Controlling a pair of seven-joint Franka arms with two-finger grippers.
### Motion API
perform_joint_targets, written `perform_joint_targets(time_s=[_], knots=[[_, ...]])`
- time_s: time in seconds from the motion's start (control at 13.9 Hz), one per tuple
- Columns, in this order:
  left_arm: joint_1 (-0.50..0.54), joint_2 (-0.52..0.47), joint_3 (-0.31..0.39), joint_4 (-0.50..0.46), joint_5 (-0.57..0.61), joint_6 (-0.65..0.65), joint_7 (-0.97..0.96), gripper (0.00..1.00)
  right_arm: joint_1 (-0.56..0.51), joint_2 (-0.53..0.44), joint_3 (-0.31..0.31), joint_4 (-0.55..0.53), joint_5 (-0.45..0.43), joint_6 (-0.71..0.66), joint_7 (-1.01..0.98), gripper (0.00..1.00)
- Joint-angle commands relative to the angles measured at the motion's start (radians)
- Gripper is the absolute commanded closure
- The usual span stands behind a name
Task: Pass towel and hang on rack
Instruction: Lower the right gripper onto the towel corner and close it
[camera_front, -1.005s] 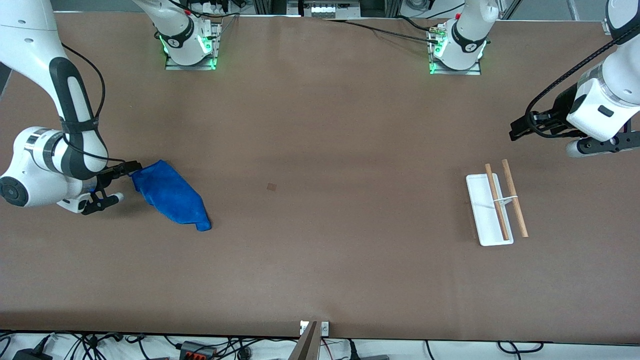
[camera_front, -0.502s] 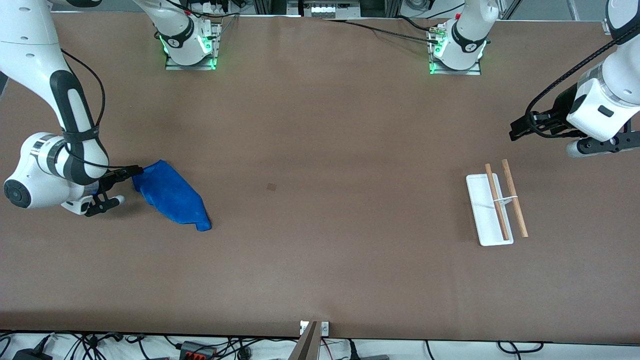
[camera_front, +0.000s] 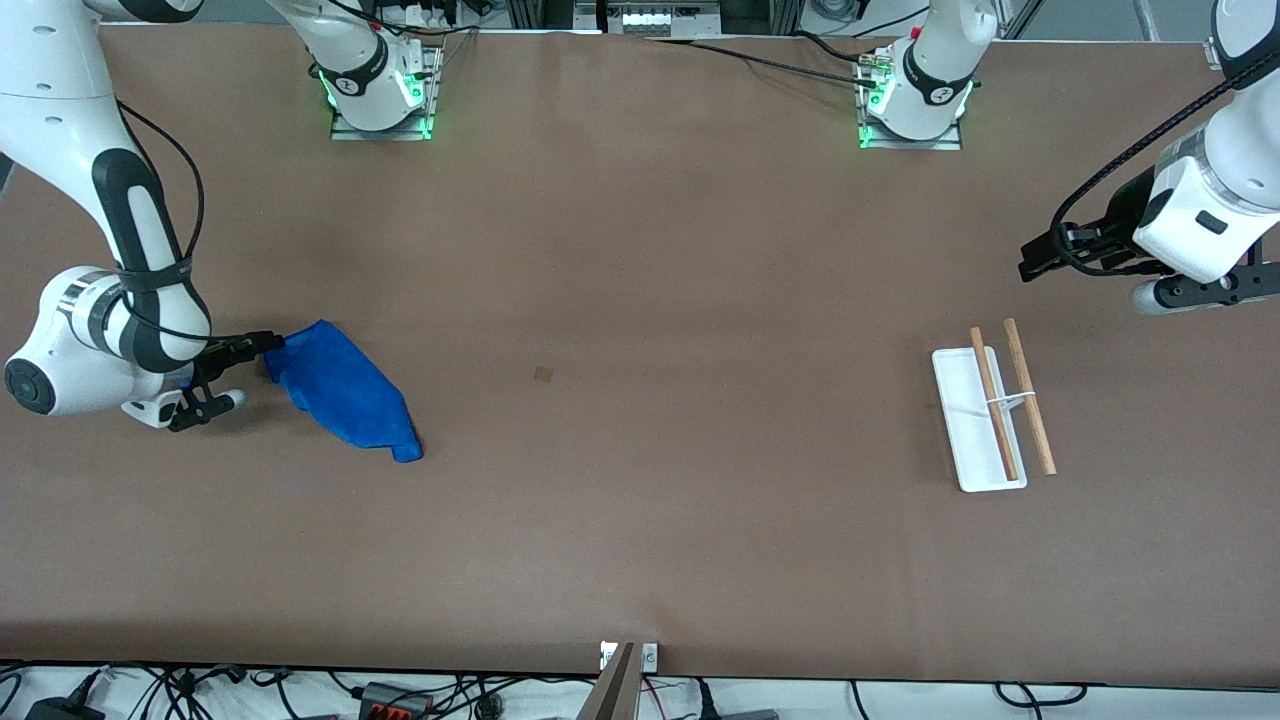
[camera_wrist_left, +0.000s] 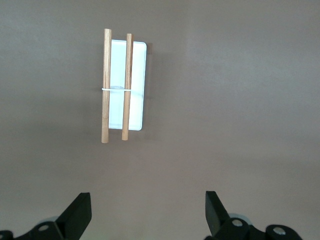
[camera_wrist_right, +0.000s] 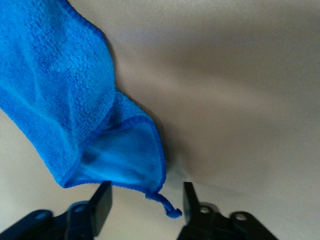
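Right wrist view: the right pincer (camera_wrist_right: 145, 202) is half-narrowed around the towel (camera_wrist_right: 65, 95) corner — only the hem may be caught and slip. The left pincer (camera_wrist_left: 145, 215), wide, waits above the surface near the rack (camera_wrist_left: 120, 85).

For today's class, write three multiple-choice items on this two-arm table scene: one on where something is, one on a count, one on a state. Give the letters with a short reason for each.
1. Where does the towel lie?
A. Draped over the rack
B. On the table toward the right arm's end
C. In the left gripper

2. How many wooden rods does the rack have?
A. One
B. Two
C. Four

3. How does the left gripper stand?
A. Open, holding nothing
B. Shut on the towel
C. Shut on a rod

Answers:
1. B: the front view shows the blue cloth flat on the table, with the right gripper at its corner, jaws either side of the hem.
2. B: two parallel rods show in the left wrist view.
3. A: its jaws stand wide apart over bare table near the rack, where that arm waits.
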Motion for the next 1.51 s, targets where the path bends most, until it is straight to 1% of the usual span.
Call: perform_joint_targets(time_s=[0.0, 0.14, 0.43, 0.65, 0.79, 0.93, 1.08, 1.22, 1.29, 1.44], knots=[[0.002, 0.011, 0.002, 0.024, -0.012, -0.013, 0.021, 0.0, -0.014, 0.009, 0.008, 0.005, 0.024, -0.011, -0.024, 0.42], [0.002, 0.011, 0.002, 0.024, -0.012, -0.013, 0.021, 0.0, -0.015, 0.009, 0.008, 0.004, 0.024, -0.013, -0.026, 0.45], [0.001, 0.009, 0.002, 0.024, -0.012, -0.013, 0.021, 0.0, -0.017, 0.015, 0.009, 0.004, 0.024, -0.013, -0.049, 0.69], [0.002, 0.009, 0.002, 0.024, -0.012, -0.013, 0.021, 0.0, -0.021, 0.015, 0.008, 0.004, 0.024, -0.013, -0.092, 0.85], [0.002, 0.009, 0.002, 0.024, -0.012, -0.013, 0.02, 0.0, -0.02, 0.015, 0.008, 0.005, 0.022, -0.013, -0.128, 0.91], [0.001, 0.011, 0.002, 0.024, -0.012, -0.013, 0.021, 0.0, -0.017, 0.013, 0.008, 0.008, 0.022, -0.013, -0.155, 1.0], [0.001, 0.009, 0.002, 0.024, -0.012, -0.013, 0.021, 0.0, -0.011, -0.001, 0.011, 0.013, 0.02, -0.025, -0.164, 1.0], [0.002, 0.009, 0.002, 0.024, -0.012, -0.013, 0.021, 0.0, 0.006, -0.031, 0.017, 0.027, 0.011, -0.064, -0.173, 1.0], [0.002, 0.009, 0.002, 0.024, -0.012, -0.013, 0.021, 0.0, 0.031, -0.056, 0.017, 0.045, 0.008, -0.086, -0.185, 1.0], [0.002, 0.011, 0.002, 0.024, -0.012, -0.013, 0.021, 0.0, 0.064, -0.097, 0.015, 0.108, 0.011, -0.181, -0.162, 1.0]])
